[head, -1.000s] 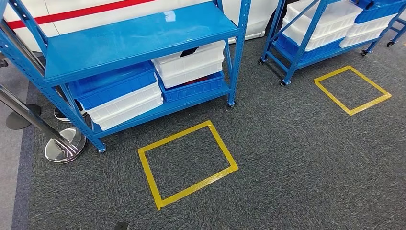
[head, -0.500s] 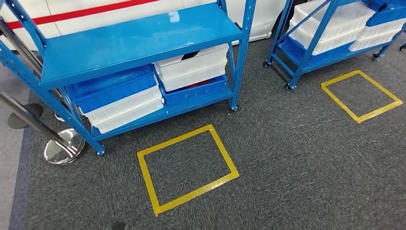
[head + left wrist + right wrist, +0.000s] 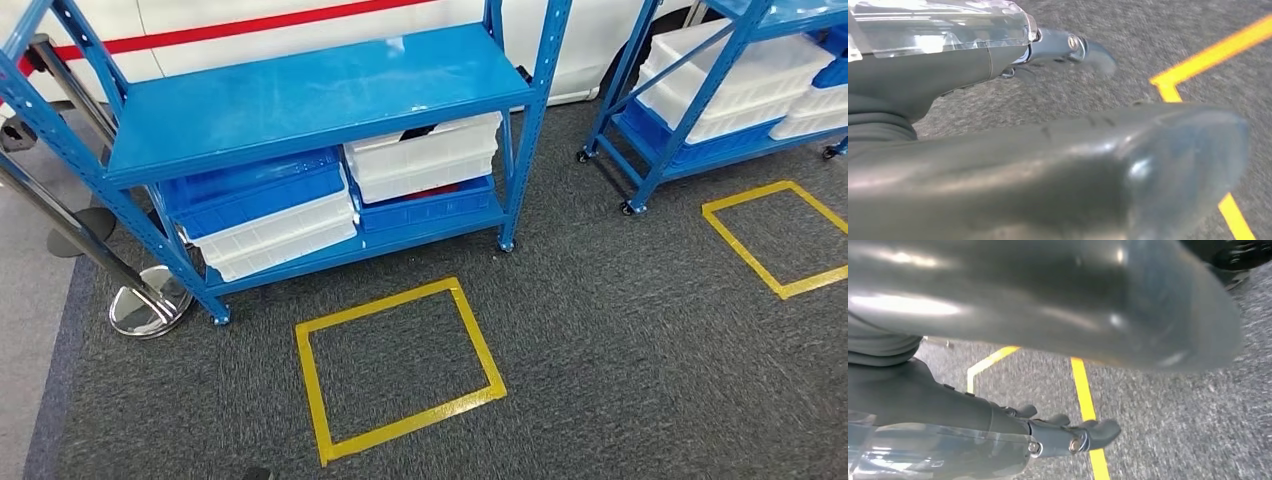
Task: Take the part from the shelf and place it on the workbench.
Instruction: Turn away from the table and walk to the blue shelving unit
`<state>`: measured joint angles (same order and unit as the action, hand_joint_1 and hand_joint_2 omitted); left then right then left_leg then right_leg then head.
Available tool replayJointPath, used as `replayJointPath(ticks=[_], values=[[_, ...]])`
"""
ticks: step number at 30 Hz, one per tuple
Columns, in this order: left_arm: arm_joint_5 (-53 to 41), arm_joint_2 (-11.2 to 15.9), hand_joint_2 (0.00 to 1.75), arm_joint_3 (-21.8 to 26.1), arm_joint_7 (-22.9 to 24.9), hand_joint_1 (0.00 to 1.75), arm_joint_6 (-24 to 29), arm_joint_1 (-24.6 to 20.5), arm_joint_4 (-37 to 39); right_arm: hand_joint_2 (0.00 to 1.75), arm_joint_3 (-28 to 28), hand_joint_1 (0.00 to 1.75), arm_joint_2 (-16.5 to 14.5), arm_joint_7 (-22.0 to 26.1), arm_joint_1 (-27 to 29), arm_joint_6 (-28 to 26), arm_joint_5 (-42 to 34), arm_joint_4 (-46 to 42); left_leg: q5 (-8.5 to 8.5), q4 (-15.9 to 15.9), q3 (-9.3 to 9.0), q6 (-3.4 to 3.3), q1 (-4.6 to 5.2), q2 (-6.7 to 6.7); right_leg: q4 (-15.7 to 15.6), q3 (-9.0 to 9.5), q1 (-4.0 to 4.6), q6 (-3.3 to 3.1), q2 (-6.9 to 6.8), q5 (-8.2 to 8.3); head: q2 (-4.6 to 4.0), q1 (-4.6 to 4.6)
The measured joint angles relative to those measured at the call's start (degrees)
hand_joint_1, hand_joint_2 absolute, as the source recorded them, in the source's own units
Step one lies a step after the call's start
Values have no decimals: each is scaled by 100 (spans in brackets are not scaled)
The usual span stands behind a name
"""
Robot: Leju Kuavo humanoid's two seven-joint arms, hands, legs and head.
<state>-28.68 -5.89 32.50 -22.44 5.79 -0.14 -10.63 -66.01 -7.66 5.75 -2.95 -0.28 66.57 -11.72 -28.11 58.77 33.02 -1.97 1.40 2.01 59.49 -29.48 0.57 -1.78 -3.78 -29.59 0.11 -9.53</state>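
A blue metal shelf (image 3: pixel 300 95) stands ahead in the head view, its upper board bare. On its lower level, at the right, a white bin (image 3: pixel 425 160) sits on a blue bin (image 3: pixel 430 210). Something dark shows at the white bin's back rim, and I cannot tell what it is. My left hand (image 3: pixel 1013 150) hangs over grey carpet with its fingers (image 3: pixel 1068 47) stretched out, holding nothing. My right hand (image 3: pixel 998 305) hangs the same way, its fingers (image 3: pixel 1083 435) apart from the thumb and empty.
A yellow tape square (image 3: pixel 376 305) marks the carpet in front of the shelf. Stacked blue and white bins (image 3: pixel 265 215) fill the lower left. A second blue shelf (image 3: pixel 700 90) and another tape square (image 3: pixel 745 252) lie to the right. A chrome stanchion base (image 3: pixel 150 300) stands at the left.
The whole picture has slid right and down, so the camera moved; the shelf now sits nearer the middle. Nothing on the shelf has shifted.
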Motion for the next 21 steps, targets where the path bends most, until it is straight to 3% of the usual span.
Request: replayJointPath(ticks=[1,3,6,8,9,12,14,16,18,19,21], values=[[0,0,0,1,6,0,2,14,-1,0,0,0,3,-2,-17,-3,-8,-2,72,-76,-68,-18,-17,-25,37,22,-9,37,-1,-3,0,0],[-1,0,0,4,18,0,3,21,-1,0,0,0,9,-10,-24,-33,20,-5,178,-180,-201,-40,-65,-86,243,-16,-34,107,140,-102,-1,2],[-6,-11,0,7,32,0,2,-17,-1,0,2,0,16,-38,-9,-72,119,-6,177,-209,-260,-29,-99,-225,1109,-528,-100,214,346,-573,-1,4],[-9,-27,0,5,40,0,1,-17,-1,0,4,0,30,-53,11,-72,148,-7,134,-205,-297,1,-119,-348,1442,-818,-150,288,356,-693,-1,3],[-9,-36,0,5,48,0,1,-9,-1,0,5,0,40,-63,20,-70,157,-7,104,-200,-335,28,-139,-416,1331,-829,-172,315,361,-588,-1,4],[-10,-58,0,7,86,0,1,12,0,0,8,0,66,-121,58,-54,184,-7,-22,-162,-448,146,-206,-620,336,-543,-239,378,553,99,-1,5],[-11,-69,0,7,112,0,-2,2,1,0,10,0,76,-153,72,-39,192,-7,-85,-132,-447,233,-216,-724,53,-483,-228,294,681,273,-1,4],[-11,-78,0,9,136,0,-5,-3,1,0,11,0,84,-169,67,-41,173,-8,-108,-99,-452,300,-220,-770,58,-469,-197,156,633,248,1,2],[-13,-79,0,11,159,0,-6,5,1,0,10,0,86,-193,75,-53,124,-9,-168,62,-412,347,-225,-597,36,-393,-194,68,551,232,0,1],[-14,-81,0,11,171,0,-6,2,1,0,10,0,87,-206,79,-58,102,-9,-249,267,-304,368,-226,-473,27,-351,-190,30,515,214,0,0],[-18,-90,0,12,189,0,-6,-13,1,0,9,0,92,-237,86,-69,81,-10,-528,1008,133,400,-223,-280,18,-291,-159,-23,446,155,-1,-1]])
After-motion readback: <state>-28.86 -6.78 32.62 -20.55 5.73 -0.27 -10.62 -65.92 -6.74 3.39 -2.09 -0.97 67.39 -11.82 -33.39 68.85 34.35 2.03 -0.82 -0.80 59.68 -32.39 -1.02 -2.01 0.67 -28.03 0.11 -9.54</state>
